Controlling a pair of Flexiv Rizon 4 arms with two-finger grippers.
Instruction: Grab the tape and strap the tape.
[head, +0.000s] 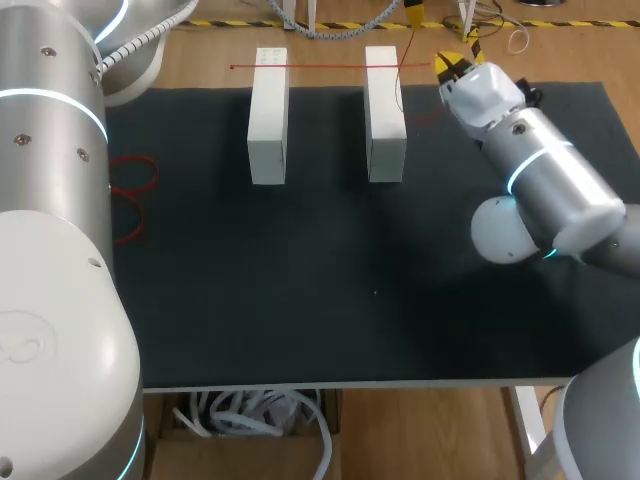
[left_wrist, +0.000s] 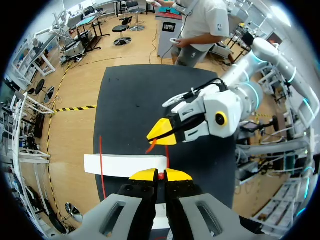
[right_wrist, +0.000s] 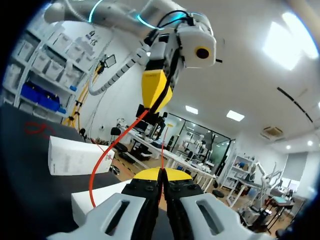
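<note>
**Both grippers pinch the red tape (head: 320, 66)**

The right gripper (head: 450, 68) has its tips together on the tape's right end, and its arm angles in from the near right. The left gripper (left_wrist: 157, 175) is clamped on the tape as well. The tape stretches across the far ends of two white blocks (head: 268, 120) on the black mat (head: 330, 280).

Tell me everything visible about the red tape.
The red tape is a thin, flexible strand. One straight run crosses over the far ends of both white blocks, ending at the right end effector, shut on it. Another stretch rises to the left end effector, also shut on it.
</note>
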